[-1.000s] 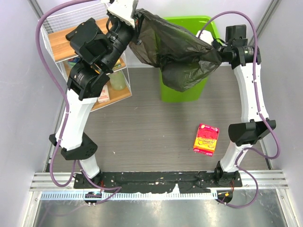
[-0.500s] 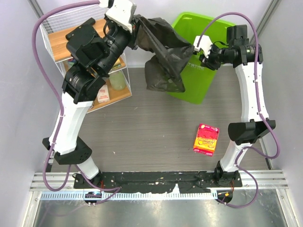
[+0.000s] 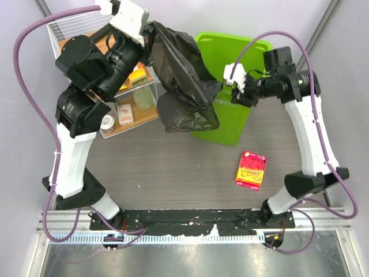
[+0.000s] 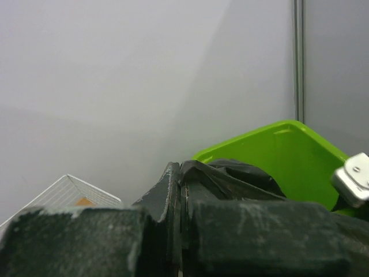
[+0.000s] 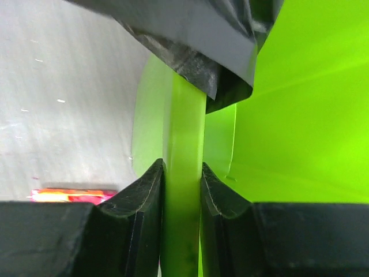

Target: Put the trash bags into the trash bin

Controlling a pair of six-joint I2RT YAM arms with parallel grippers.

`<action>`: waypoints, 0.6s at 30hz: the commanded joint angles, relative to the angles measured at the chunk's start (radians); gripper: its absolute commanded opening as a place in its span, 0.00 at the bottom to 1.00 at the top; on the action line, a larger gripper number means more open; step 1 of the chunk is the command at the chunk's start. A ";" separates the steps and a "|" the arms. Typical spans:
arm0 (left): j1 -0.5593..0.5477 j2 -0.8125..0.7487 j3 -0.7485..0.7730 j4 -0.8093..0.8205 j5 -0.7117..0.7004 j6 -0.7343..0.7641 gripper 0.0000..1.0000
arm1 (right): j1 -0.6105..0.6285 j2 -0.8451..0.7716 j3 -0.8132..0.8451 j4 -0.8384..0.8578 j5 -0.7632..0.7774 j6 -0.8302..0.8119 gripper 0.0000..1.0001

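Bin (image 3: 229, 124) sits tilted mid-worktop (image 3: 173, 167), with a red packet (image 3: 251, 169) lying flat nearer the arm bases, apart from it. Right jaws are clamped on the bin's rim, only partly closed, with the rim squeezed between them. Bag (image 3: 181, 86) hangs crumpled across the bin's left rim, most of it outside. Left jaws, up at the back by the wire shelf (image 3: 75, 40), are pinched tight on the bag's top edge.

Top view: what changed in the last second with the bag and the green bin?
The right gripper let go of the trash bag, moved left and clamped the rim of the trash bin; the bin tilted. The left gripper swung left, keeping the bag. The red packet stayed put.
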 commanded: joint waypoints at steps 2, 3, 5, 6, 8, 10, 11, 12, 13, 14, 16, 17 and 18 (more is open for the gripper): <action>0.003 -0.039 0.080 -0.109 0.040 0.027 0.00 | 0.159 -0.254 -0.187 0.150 -0.071 0.132 0.01; 0.003 -0.046 0.081 -0.125 0.043 0.030 0.00 | 0.176 -0.267 -0.202 0.161 -0.073 0.173 0.01; 0.002 -0.066 0.080 -0.151 0.049 0.033 0.00 | 0.248 -0.305 -0.262 0.181 -0.062 0.218 0.01; 0.003 -0.083 0.074 -0.160 0.057 0.031 0.00 | 0.266 -0.322 -0.274 0.185 -0.044 0.230 0.01; 0.002 -0.108 0.055 -0.156 0.072 0.010 0.00 | 0.320 -0.348 -0.317 0.205 -0.028 0.276 0.01; 0.003 -0.120 0.052 -0.159 0.095 -0.021 0.00 | 0.335 -0.370 -0.356 0.219 -0.069 0.307 0.01; 0.003 -0.123 0.055 -0.163 0.104 -0.038 0.00 | 0.335 -0.380 -0.374 0.227 -0.101 0.321 0.01; 0.003 -0.125 0.055 -0.166 0.112 -0.050 0.00 | 0.335 -0.385 -0.380 0.230 -0.115 0.329 0.01; 0.003 -0.126 0.055 -0.171 0.118 -0.062 0.00 | 0.340 -0.394 -0.392 0.239 -0.147 0.348 0.01; 0.003 -0.126 0.055 -0.174 0.121 -0.071 0.00 | 0.342 -0.397 -0.397 0.242 -0.158 0.355 0.02; 0.003 -0.125 0.057 -0.176 0.124 -0.081 0.00 | 0.354 -0.411 -0.412 0.257 -0.174 0.373 0.01; 0.002 -0.119 0.057 -0.176 0.124 -0.084 0.00 | 0.360 -0.416 -0.419 0.263 -0.169 0.378 0.02; 0.002 -0.114 0.058 -0.174 0.121 -0.082 0.00 | 0.366 -0.419 -0.425 0.267 -0.163 0.384 0.01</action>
